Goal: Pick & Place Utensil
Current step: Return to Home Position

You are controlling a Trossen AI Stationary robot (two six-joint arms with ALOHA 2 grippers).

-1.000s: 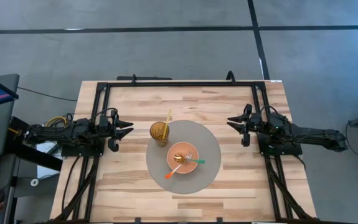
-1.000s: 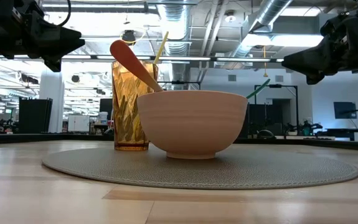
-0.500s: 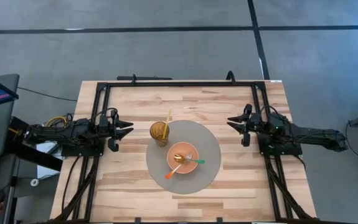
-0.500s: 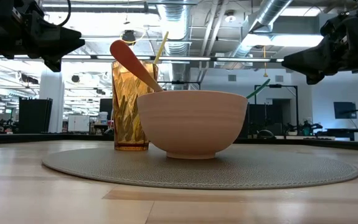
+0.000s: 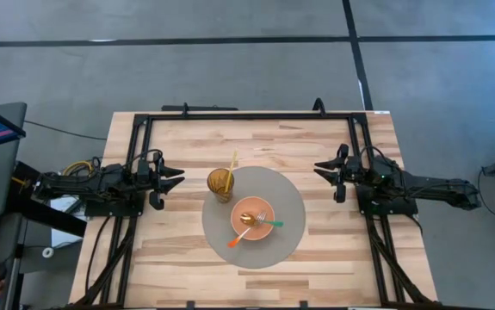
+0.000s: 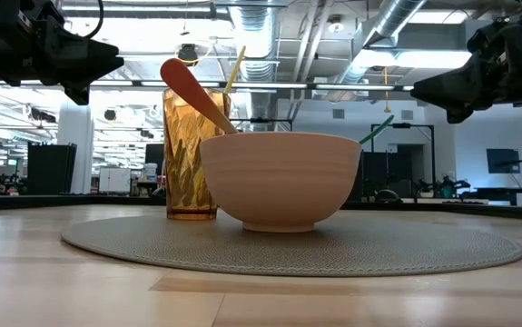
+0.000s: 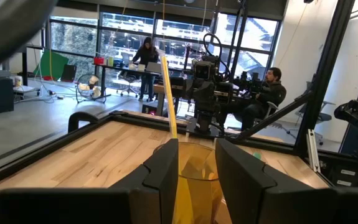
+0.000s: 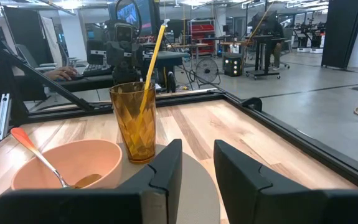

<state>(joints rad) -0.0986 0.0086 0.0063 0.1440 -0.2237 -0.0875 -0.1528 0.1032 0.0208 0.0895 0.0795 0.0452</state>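
nothing has stirred this past second: left tool (image 5: 178, 177) and right tool (image 5: 319, 170) hang at the table's (image 5: 316, 258) sides, fingers slightly apart, empty. the yellow straw (image 5: 232, 164) stands in the brown cup (image 5: 220, 183) on the mat (image 5: 288, 207) beside the bowl (image 5: 269, 231). looks finished to me.

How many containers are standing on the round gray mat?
2. The brown cup, holding a yellow straw, stands on the mat's upper-left part in the high view; the orange bowl sits beside it, near the middle. No others seem hidden.

One cup (image 6: 183, 173), one bowl (image 6: 280, 182), one straw (image 5: 232, 161)
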